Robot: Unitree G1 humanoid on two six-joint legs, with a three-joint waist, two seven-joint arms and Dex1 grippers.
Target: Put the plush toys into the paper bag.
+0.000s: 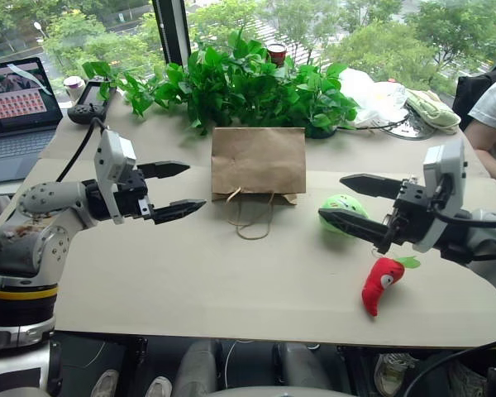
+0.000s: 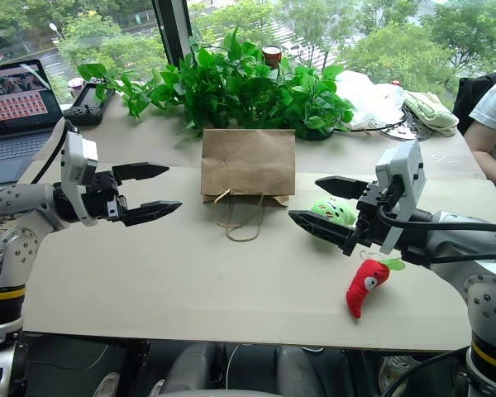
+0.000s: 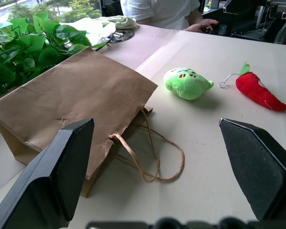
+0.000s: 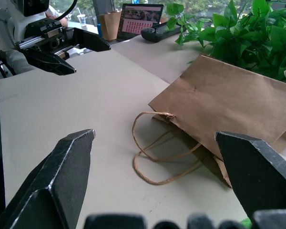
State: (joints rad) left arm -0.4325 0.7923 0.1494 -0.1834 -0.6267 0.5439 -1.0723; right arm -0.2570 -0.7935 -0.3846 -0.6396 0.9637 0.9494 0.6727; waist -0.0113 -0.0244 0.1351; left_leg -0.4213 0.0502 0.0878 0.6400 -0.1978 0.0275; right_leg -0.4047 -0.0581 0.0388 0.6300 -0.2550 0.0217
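The right gripper [image 1: 354, 203], jaws wide apart and empty, hovers well above the table near the green ball plush [image 1: 342, 208] with the red chili plush [image 1: 381, 285] nearby, so it is nearer than the open, empty left gripper [image 1: 175, 190] beyond the flat-lying paper bag [image 1: 258, 161].

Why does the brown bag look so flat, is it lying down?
Yes, lying down. The paper bag rests flat on its side on the table, handles sprawled toward the robot. Whether its mouth is open, I cannot tell.
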